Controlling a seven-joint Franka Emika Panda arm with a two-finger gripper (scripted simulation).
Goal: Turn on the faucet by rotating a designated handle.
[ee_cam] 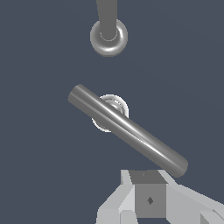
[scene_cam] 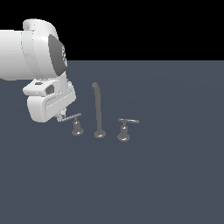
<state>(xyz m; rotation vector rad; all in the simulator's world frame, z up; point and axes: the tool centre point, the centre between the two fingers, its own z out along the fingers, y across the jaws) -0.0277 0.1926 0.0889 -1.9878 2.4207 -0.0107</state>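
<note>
I cannot tell whether my gripper (scene_cam: 61, 116) is standing open or closed; only one finger (ee_cam: 148, 199) is showing in the wrist view. The handle (scene_cam: 77, 125) is sitting just beyond that finger, its bar (ee_cam: 127, 130) slanting, one end close to the fingertip. The spout (scene_cam: 98, 111) is rising farther out, and the twin handle (scene_cam: 124, 129) is standing beyond it.

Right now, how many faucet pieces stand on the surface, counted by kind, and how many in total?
Lever handles: 2, the handle near the gripper and the twin handle on the exterior view's right
Curved spouts: 1, the spout between them
Total: 3 grey metal pieces
</note>
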